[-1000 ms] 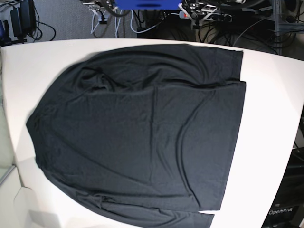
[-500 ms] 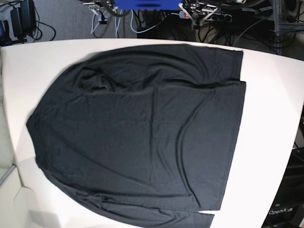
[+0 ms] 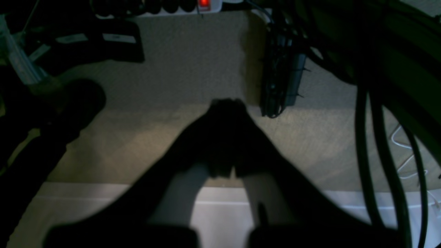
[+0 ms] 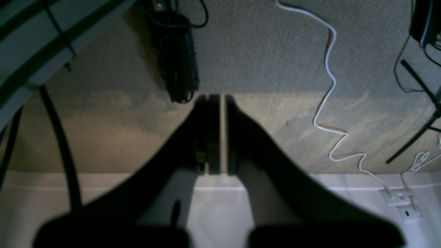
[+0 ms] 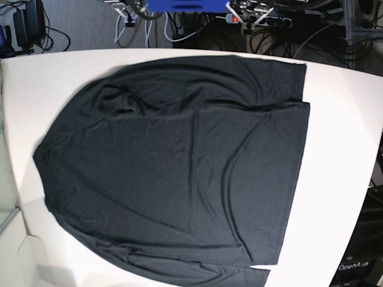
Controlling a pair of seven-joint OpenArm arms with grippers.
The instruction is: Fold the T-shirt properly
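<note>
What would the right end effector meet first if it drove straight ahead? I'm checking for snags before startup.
Probably only the carpeted floor. The shut right end effector points off the table, between a dark cable bundle and a white cord; depth is unclear.

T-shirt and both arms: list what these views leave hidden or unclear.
- T-shirt: bottom edge cut off by the base view's lower frame.
- Both arms: only partly in the base view.
- Left gripper: fingers dark and blurred in the left wrist view.
- T-shirt: absent from both wrist views, which face the floor.
</note>
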